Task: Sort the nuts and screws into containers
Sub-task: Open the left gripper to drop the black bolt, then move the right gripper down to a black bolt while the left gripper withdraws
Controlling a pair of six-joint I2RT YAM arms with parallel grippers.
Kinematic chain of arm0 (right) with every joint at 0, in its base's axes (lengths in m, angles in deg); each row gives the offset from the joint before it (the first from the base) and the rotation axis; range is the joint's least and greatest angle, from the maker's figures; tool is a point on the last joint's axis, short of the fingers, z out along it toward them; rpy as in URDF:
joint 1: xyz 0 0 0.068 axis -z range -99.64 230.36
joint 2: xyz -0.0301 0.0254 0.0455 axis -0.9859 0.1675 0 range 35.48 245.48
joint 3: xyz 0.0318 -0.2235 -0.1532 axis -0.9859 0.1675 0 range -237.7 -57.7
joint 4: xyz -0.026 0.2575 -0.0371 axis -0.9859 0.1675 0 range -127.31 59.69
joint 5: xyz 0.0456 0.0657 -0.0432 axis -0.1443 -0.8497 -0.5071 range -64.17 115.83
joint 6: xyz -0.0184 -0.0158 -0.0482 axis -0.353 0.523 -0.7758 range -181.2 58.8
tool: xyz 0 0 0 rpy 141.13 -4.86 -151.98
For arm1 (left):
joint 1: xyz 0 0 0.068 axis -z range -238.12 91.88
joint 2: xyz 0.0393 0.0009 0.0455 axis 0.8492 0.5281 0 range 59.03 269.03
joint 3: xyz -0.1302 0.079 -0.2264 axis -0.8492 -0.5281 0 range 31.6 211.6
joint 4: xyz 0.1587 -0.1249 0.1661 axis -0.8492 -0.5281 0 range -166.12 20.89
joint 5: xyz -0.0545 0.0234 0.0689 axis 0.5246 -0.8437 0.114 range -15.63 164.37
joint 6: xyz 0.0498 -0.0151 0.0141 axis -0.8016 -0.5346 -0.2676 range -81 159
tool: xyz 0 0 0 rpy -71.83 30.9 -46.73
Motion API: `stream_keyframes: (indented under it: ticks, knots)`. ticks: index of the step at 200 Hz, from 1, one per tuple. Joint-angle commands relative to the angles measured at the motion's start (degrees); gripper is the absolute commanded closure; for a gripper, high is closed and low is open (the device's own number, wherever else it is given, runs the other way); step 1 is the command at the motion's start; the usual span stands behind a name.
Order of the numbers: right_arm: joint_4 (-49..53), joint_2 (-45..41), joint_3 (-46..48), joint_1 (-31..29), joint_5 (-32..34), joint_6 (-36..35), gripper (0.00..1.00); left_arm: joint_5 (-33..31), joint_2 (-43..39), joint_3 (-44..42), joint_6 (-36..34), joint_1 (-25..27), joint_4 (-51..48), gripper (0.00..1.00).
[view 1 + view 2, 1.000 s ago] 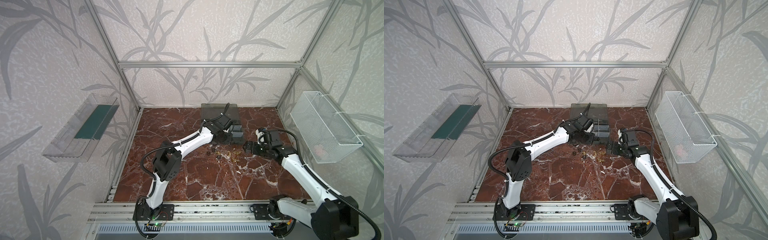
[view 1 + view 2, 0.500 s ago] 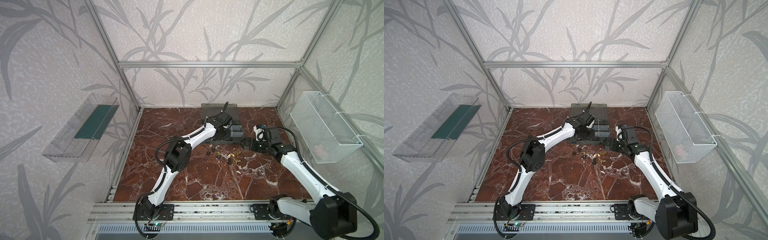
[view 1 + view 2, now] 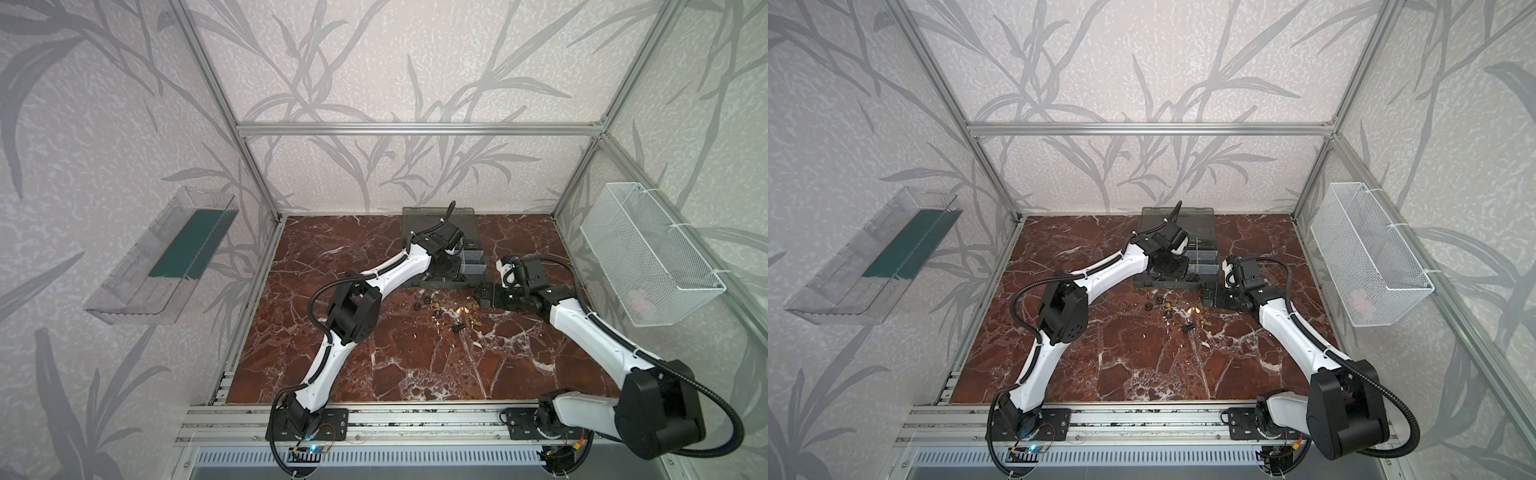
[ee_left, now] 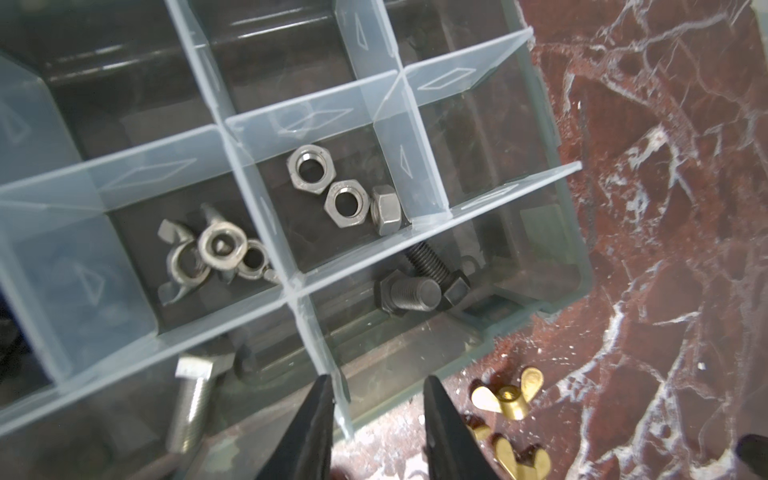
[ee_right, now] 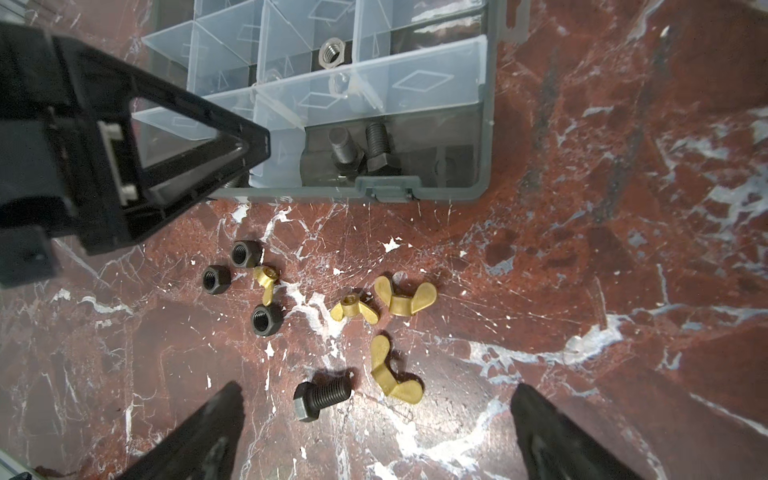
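Black screws (image 4: 409, 293), two of them, share a corner compartment (image 4: 519, 266) of the organiser case (image 5: 486, 166). Three silver hex nuts (image 4: 332, 187) fill an adjoining compartment, silver wing nuts (image 4: 208, 253) the one beside that, and a silver screw (image 4: 193, 399) lies next door to the black pair. The left tool (image 4: 376, 399) hangs over the case's front edge, by the divider between the two screw compartments, its jaws partly apart with nothing between them. The right tool (image 5: 376, 388) stands spread wide and empty, low over the table (image 5: 582, 291) in front of the case. A loose black screw (image 5: 322, 395) and a brass wing nut (image 5: 392, 374) lie between its fingers, just ahead of them. Three more brass wing nuts (image 5: 403, 299) and three black hex nuts (image 5: 245, 253) lie farther toward the case. The left wrist view shows the sorted silver parts plainly, where the right wrist view gives only one nut through the dividers. The right wrist view alone separates the loose pieces, mere specks in both top views.
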Motion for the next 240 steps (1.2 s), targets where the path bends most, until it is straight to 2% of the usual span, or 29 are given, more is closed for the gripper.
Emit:
stream_keyframes:
  ticks: [1, 22, 55, 86, 120, 155, 197, 240]
  knots:
    - [2.1, -0.8, 0.2, -3.0, 3.6, -0.7, 0.01, 0.7, -8.0, -3.9, 0.7, -0.5, 1.1, 0.54]
    - [2.2, -0.8, 1.6, -6.3, 5.4, -0.1, 0.00, 1.9, -13.6, -10.2, 2.5, -1.3, 4.2, 0.41]
    - [1.3, 0.0, 3.4, -12.7, 8.1, 0.0, 0.07, 2.8, -22.7, -20.7, 4.7, -2.1, 7.8, 0.21]
    - [1.2, 3.7, 3.9, -16.2, 7.4, 0.1, 0.16, 4.9, -30.8, -30.5, 7.0, -2.4, 12.6, 0.01]
    - [-0.8, 8.0, 5.0, -19.1, 7.8, 0.6, 0.22, 7.3, -37.8, -40.0, 9.7, -2.5, 17.5, 0.01]
    - [-3.3, 11.9, 5.0, -19.3, 7.8, 0.5, 0.25, 8.2, -42.2, -47.0, 11.7, -2.6, 21.6, 0.00]
    - [-4.2, 17.0, 2.1, -19.3, 7.8, -1.0, 0.27, 9.6, -43.5, -49.7, 12.6, -2.5, 23.9, 0.01]
    - [-3.9, 20.8, -0.2, -19.3, 8.2, -2.1, 0.35, 9.7, -43.2, -49.4, 12.2, -2.6, 23.9, 0.01]
